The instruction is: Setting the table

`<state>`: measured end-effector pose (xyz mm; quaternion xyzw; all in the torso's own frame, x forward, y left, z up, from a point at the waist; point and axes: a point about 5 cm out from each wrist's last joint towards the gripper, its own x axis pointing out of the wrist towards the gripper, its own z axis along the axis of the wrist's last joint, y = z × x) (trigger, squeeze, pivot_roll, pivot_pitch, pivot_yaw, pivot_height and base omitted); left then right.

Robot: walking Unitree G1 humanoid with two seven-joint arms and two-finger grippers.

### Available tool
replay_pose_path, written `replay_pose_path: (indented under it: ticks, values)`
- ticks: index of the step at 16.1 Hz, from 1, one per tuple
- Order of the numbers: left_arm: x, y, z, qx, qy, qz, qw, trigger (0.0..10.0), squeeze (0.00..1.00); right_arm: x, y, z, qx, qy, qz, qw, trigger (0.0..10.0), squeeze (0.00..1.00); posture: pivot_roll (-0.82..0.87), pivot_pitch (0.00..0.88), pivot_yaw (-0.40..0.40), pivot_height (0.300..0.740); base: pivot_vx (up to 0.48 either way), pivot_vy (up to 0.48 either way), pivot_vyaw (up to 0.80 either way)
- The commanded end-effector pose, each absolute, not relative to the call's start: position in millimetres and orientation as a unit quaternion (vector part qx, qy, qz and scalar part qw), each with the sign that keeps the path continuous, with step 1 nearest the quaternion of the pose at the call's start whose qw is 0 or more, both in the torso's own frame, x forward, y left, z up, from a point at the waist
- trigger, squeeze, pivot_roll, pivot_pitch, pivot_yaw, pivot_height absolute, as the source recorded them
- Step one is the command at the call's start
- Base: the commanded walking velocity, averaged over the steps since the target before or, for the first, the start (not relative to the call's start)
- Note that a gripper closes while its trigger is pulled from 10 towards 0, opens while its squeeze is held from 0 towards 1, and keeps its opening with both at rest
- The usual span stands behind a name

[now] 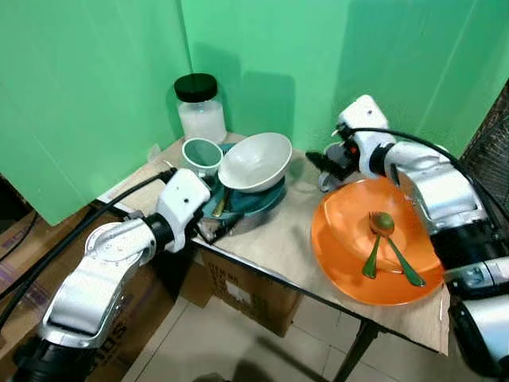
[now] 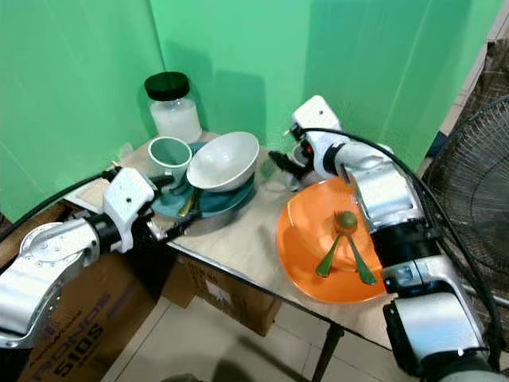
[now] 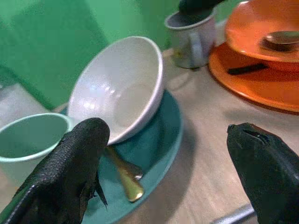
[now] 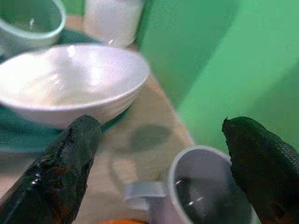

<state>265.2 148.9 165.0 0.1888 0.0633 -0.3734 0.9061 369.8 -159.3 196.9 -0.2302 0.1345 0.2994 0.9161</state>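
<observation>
Right gripper (image 4: 159, 168) spread wide, fingers either side of grey mug (image 4: 205, 186) at table's (image 1: 278, 239) far edge. Left gripper (image 3: 168, 172) also unclenched, near teal plate (image 3: 159, 140). Left wrist view reveals gold spoon (image 3: 124, 175) under tilted white bowl (image 1: 254, 161). Head views: green fork and spoon in orange plate (image 1: 350, 255), one jar (image 1: 199, 107), one green cup (image 1: 202, 154).

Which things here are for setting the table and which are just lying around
For the job: white bowl, teal plate, mint cup, gold spoon, grey mug, orange plate, green fork and spoon.

Lying about: black-lidded jar, cardboard boxes, fan.
</observation>
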Motion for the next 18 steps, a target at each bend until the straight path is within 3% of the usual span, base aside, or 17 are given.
replay_pose_path:
  ticks: [1, 6, 7, 8, 10, 18]
  values:
    - [261.6, 148.4, 164.0, 0.19, 0.075, -0.391, 0.898, 10.0, 0.38, 373.8, -154.9, 198.0, -0.249, 0.156, 0.311, 0.904, 10.0, 0.0, 0.05, 0.0, 0.066, 0.74, 0.0, 0.0, 0.0]
    - [257.7, 147.9, 164.6, 0.193, 0.084, -0.411, 0.887, 10.0, 0.38, 383.7, -149.7, 194.4, -0.246, 0.221, 0.301, 0.894, 10.0, 0.0, 0.05, 0.0, 0.067, 0.74, 0.0, 0.0, 0.0]
    - [257.8, 147.7, 164.7, 0.195, 0.085, -0.412, 0.886, 10.0, 0.38, 386.3, -146.8, 193.5, -0.237, 0.238, 0.289, 0.897, 5.1, 0.0, 0.05, 0.0, 0.072, 0.74, 0.0, 0.0, 0.0]
    - [257.8, 147.3, 164.7, 0.195, 0.087, -0.415, 0.884, 10.0, 0.38, 389.7, -147.7, 192.8, -0.233, 0.247, 0.271, 0.901, 4.1, 0.0, 0.05, 0.0, 0.072, 0.74, 0.0, 0.0, 0.0]
    - [258.0, 147.4, 165.0, 0.196, 0.087, -0.417, 0.883, 10.0, 0.38, 394.2, -149.8, 194.2, -0.222, 0.266, 0.23, 0.909, 0.0, 0.0, 0.05, 0.0, 0.073, 0.74, 0.0, 0.0, 0.0]
    - [257.6, 146.2, 163.6, 0.2, 0.091, -0.427, 0.878, 10.0, 0.38, 399.0, -152.9, 189.0, -0.214, 0.313, 0.172, 0.909, 0.0, 0.0, 0.04, 0.0, 0.071, 0.74, 0.0, 0.0, 0.0]
